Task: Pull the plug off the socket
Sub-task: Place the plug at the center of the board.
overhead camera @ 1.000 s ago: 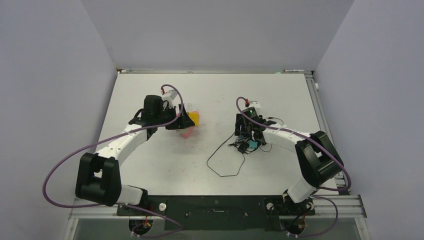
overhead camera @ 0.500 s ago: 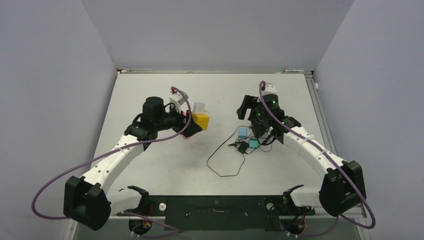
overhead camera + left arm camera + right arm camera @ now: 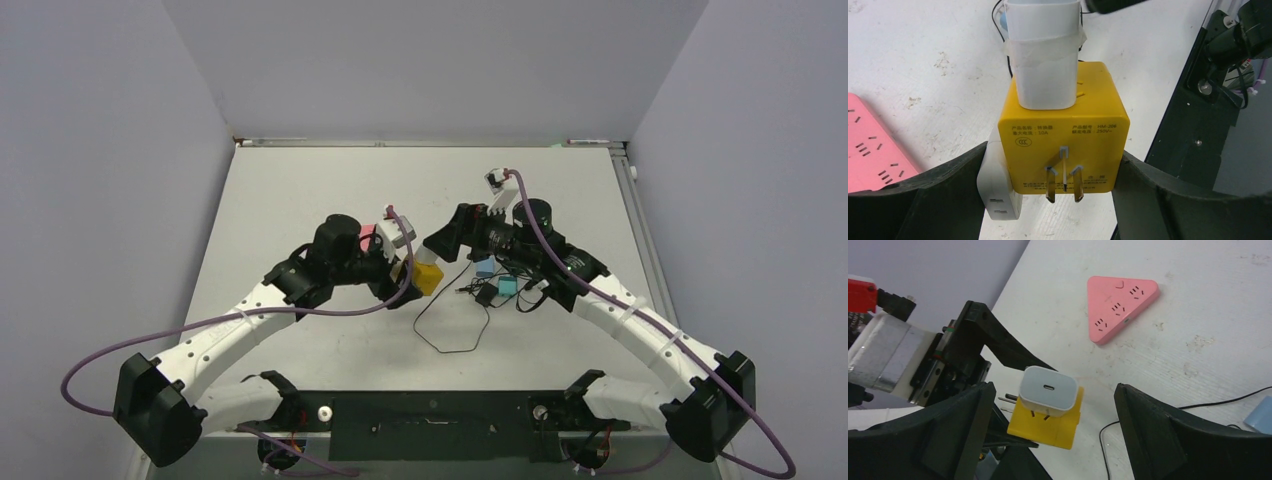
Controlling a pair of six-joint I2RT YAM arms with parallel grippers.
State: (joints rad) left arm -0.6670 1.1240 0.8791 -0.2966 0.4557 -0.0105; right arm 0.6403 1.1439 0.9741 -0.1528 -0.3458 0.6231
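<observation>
You're working in a robotics lab test cell, and the frames show it plainly. The white desk (image 3: 300,180) is boxed on three sides by plain pale-lavender panels (image 3: 100,150), like a purpose-built enclosure. The left arm (image 3: 240,310) and right arm (image 3: 620,310) are bolted to a black base plate (image 3: 430,410) at the near edge, with purple cables (image 3: 100,370) looping loose. A metal rail (image 3: 636,215) runs along the desk's right side. The objects are electrical samples: a pink socket block (image 3: 1120,302), a yellow adapter (image 3: 1063,145), blue plugs (image 3: 485,267) and a thin black cord (image 3: 450,335). The desk surface carries scuff marks (image 3: 943,62).
</observation>
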